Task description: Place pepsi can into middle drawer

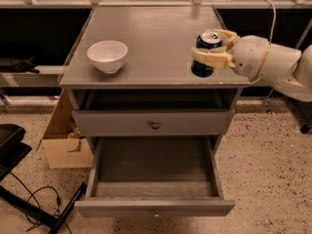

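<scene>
- The gripper [207, 45] reaches in from the right above the cabinet top [156, 28]; its two yellowish fingers [210, 58] are clamped around the soda can [202, 68].
- The can stands upright between the fingers, over the right front part of the top.
- A white bowl [107, 55] sits well to the left of the fingers.
- Below and left of the fingers, the middle drawer [154, 206] is pulled open, under a closed upper drawer [154, 123].

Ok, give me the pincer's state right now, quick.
Pincer: closed on the pepsi can, fingers on either side of it, at the right front of the cabinet top.
</scene>
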`<state>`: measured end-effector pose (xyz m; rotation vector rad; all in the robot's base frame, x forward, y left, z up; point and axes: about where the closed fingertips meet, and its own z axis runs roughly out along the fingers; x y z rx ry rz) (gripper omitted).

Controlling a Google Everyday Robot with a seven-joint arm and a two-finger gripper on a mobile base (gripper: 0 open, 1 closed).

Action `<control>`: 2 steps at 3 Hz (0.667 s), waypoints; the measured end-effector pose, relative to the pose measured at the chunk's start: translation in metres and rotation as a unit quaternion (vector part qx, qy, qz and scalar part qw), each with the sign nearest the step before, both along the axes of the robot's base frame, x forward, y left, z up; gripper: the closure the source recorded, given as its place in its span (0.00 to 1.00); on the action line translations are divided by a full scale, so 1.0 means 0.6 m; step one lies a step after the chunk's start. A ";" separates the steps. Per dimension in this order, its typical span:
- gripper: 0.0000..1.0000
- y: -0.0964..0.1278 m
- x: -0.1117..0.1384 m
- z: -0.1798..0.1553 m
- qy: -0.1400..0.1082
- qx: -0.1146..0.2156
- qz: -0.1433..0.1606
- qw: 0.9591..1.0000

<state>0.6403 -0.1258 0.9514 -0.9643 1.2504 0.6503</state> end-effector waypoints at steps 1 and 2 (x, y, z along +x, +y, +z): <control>1.00 -0.004 -0.085 -0.049 0.004 0.003 0.001 1.000; 1.00 -0.003 -0.122 -0.140 -0.004 -0.017 0.020 1.000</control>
